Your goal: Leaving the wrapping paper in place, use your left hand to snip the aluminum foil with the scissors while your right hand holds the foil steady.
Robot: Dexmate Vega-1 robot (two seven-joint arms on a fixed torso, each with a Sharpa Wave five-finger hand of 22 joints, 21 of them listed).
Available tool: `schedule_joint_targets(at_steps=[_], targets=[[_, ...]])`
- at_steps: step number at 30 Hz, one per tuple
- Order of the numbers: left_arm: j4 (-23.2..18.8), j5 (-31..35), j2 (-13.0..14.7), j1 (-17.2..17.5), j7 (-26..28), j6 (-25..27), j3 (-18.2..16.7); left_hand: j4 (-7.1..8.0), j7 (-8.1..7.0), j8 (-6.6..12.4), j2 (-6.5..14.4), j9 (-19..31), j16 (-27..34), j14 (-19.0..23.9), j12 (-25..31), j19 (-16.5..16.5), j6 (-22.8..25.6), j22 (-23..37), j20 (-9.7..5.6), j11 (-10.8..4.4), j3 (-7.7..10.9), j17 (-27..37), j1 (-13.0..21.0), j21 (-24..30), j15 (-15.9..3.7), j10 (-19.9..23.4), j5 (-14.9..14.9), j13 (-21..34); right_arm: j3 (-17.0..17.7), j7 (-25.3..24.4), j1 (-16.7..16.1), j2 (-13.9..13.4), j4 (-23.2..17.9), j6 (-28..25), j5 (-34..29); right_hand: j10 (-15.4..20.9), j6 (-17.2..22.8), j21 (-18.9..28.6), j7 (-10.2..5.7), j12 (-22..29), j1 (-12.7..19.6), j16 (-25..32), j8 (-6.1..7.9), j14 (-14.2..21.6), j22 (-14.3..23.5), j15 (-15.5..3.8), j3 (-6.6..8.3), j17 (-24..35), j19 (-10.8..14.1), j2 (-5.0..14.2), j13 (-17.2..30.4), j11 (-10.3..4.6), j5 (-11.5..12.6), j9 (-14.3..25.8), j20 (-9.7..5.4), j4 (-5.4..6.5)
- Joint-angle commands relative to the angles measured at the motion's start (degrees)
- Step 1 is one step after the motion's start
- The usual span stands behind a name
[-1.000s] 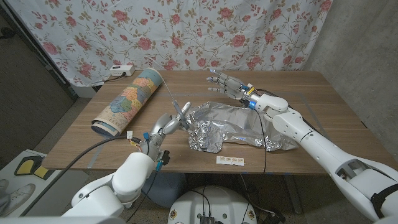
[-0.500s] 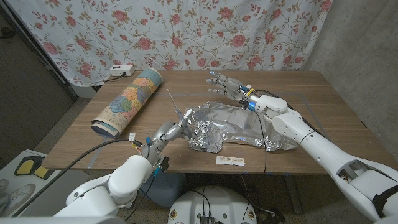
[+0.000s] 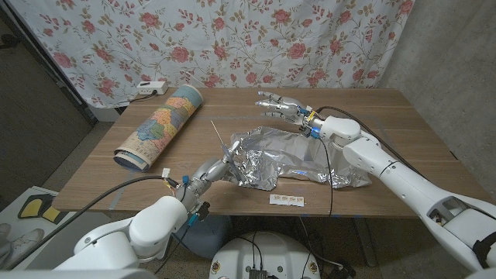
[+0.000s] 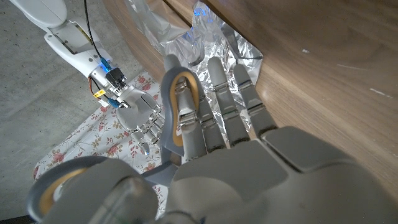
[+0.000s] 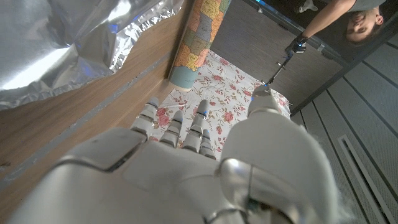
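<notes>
Floral fabric (image 3: 232,39) is hung behind a wooden table (image 3: 403,132), and a white power strip (image 3: 149,87) is seen at the table's far left corner. A crumpled sheet of aluminum foil (image 3: 298,159) is spread across the middle of the table. A roll of map-printed wrapping paper (image 3: 159,125) is laid to the left of the foil, well apart from it. A small white label strip (image 3: 286,201) is placed near the front edge.

Scissors (image 3: 223,143) are held in the left hand (image 3: 211,168) at the foil's left edge, blades pointed away from the robot; in the left wrist view an orange-lined handle loop (image 4: 183,102) is seen around one finger. The right hand (image 3: 280,107) is held above the table just beyond the foil's far edge, fingers spread and nothing gripped. A person's arm (image 5: 323,22) is glimpsed in the right wrist view.
</notes>
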Motion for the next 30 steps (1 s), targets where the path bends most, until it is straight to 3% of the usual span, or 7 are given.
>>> schedule_joint_targets(at_steps=[1, 5, 8, 12, 15, 22, 30], targets=[[-1.4, -3.3, 3.0, 0.1, -1.8, 1.8, -0.3, 0.96, 5.44, -0.54, -0.8, 0.4, 0.0, -0.7, 3.6, -0.2, -5.4, 0.0, 0.14, 3.74, -0.83, 0.3, -1.5, -0.5, 0.14, 2.9, 0.8, 1.0, -2.2, 0.3, 2.0, -4.7, -2.9, 2.9, -9.7, -0.6, -0.5, -0.3, -0.62, -1.3, 1.3, -0.8, 0.14, -1.7, 0.1, -0.91, 0.3, -0.6, -0.8, -0.26, -0.6, -0.98, -0.1, 0.0, -0.37, -0.84], [-1.9, -3.9, 3.6, 0.5, -1.4, 2.3, -0.6, 0.6, 5.46, -0.74, -0.8, 0.7, -0.3, -1.1, 3.3, -0.4, -5.6, -0.2, 0.16, 3.63, -0.77, -0.1, -1.8, -0.8, 0.15, 2.7, 1.4, 0.5, -2.5, 1.1, 2.7, -5.9, -3.8, 2.6, -11.4, -1.7, -1.3, -0.6, -0.75, -2.6, 1.5, -1.1, -0.13, -2.7, 0.0, -0.1, 0.31, -1.2, -1.9, -0.69, -1.2, -1.32, -0.1, 0.0, 0.11, -1.03], [-2.1, -4.4, 4.1, 0.6, -1.6, 2.4, -0.6, 0.46, 5.39, -0.86, -0.8, 0.8, -0.3, -1.2, 3.3, -0.5, -5.6, -0.2, 0.15, 3.65, -0.76, -0.1, -2.0, -0.9, 0.17, 2.9, 1.7, 0.4, -2.6, 1.0, 2.8, -6.4, -4.6, 2.0, -12.3, -1.8, -1.4, -0.5, -1.08, -3.4, 2.3, -1.1, -0.13, -3.0, 0.0, -0.09, 0.77, -1.7, -2.2, -0.48, -1.9, -3.01, 0.0, 0.0, -0.12, -1.34], [-2.2, -4.4, 4.9, 0.0, -1.8, 2.4, 0.2, 0.31, 5.31, -0.98, -0.8, 0.9, -0.2, -1.2, 3.4, -0.7, -5.6, -0.2, 0.18, 3.54, -0.75, -0.2, -2.1, -0.9, 0.06, 2.8, 2.0, 0.7, -2.8, 0.4, 3.0, -7.1, -5.7, 1.7, -14.4, 0.2, -0.8, -0.2, -2.23, -3.9, 3.9, -0.4, 0.17, -1.8, 0.0, -1.7, 1.69, -2.4, -2.0, 0.11, -2.8, -3.95, -0.1, 0.0, -0.67, -1.71], [-2.2, -5.0, 4.8, 0.2, -1.5, 2.2, 0.3, 0.14, 5.22, -1.08, -0.8, 1.0, -0.3, -1.3, 3.2, -0.7, -5.7, -0.1, 0.16, 3.39, -0.71, -0.4, -2.2, -1.0, -0.02, 2.4, 2.2, 0.6, -3.0, 0.6, 3.1, -7.2, -6.0, 1.7, -15.1, 0.5, -0.7, -0.1, -2.6, -4.1, 4.5, -0.3, 0.19, -1.6, 0.0, -1.99, 2.06, -2.6, -1.7, 0.45, -3.1, -4.12, -0.1, -0.1, -1.14, -1.82], [-2.0, -6.4, 5.3, -0.1, -1.6, 2.2, 0.6, -0.21, 5.21, -1.48, -0.7, 1.1, -0.5, -1.6, 3.2, -0.8, -5.9, 0.0, 0.24, 3.43, -0.68, -0.8, -2.3, -1.0, 0.15, 2.3, 2.7, 0.4, -4.5, 1.0, 3.9, -7.5, -6.9, 1.4, -18.9, 1.8, 0.2, 0.1, -4.55, -5.5, 8.9, -0.3, 0.55, -1.6, -0.1, -3.97, 4.47, -3.7, -1.1, 1.96, -4.4, -4.45, 0.3, -0.1, -2.47, -2.66], [-1.8, -7.5, 6.0, -0.1, -1.5, 1.7, 0.5, -0.58, 5.0, -1.92, -0.7, 0.9, -0.6, -1.3, 2.8, -0.7, -5.8, -0.2, 0.22, 3.41, -0.66, -1.4, -2.4, -1.1, -0.03, 2.4, 3.1, -0.3, -5.9, 2.1, 4.7, -7.5, -7.5, 1.4, -21.8, 2.4, 0.4, 0.0, -4.97, -6.0, 10.0, -0.5, 0.48, -2.0, -0.1, -4.36, 4.99, -4.1, -1.2, 2.06, -4.9, -4.51, 0.4, -0.1, -2.9, -2.59]])
